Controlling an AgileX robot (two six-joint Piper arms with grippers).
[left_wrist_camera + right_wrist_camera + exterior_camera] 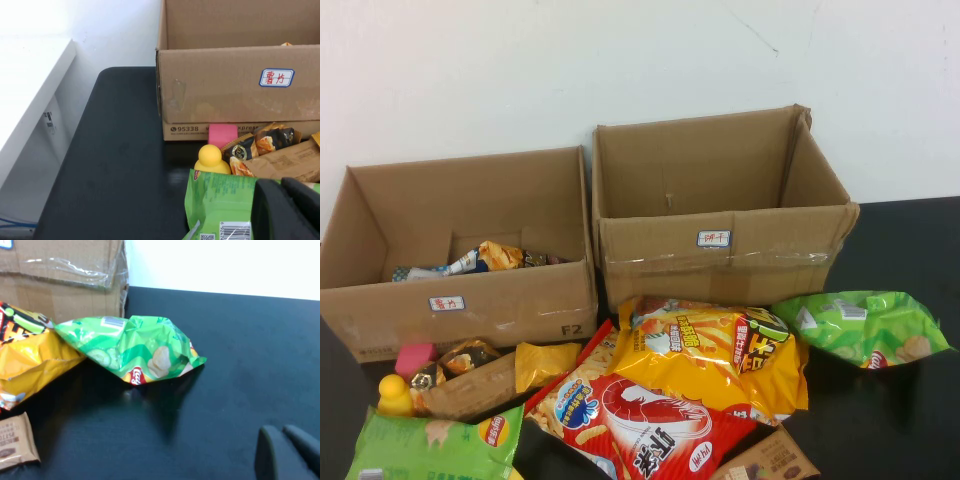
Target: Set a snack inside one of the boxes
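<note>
Two open cardboard boxes stand at the back: the left box [460, 300] holds several small snacks [485, 258], and the right box [720, 255] shows no contents. In front lie a yellow chip bag [720, 350], a red shrimp-chip bag [640, 420], a green Lay's bag [860, 325] and another green bag [430, 445]. Neither gripper shows in the high view. My left gripper [283, 189] is shut and empty, well above the table. My right gripper [281, 434] is shut and empty over bare table, apart from the green Lay's bag [135, 347].
Near the left box lie a brown packet [470, 385], a small yellow packet [545, 362], a pink block [415, 357] and a yellow rounded toy [393, 395]. A brown packet [770, 462] lies at the front. The black table [910, 420] is bare on the right.
</note>
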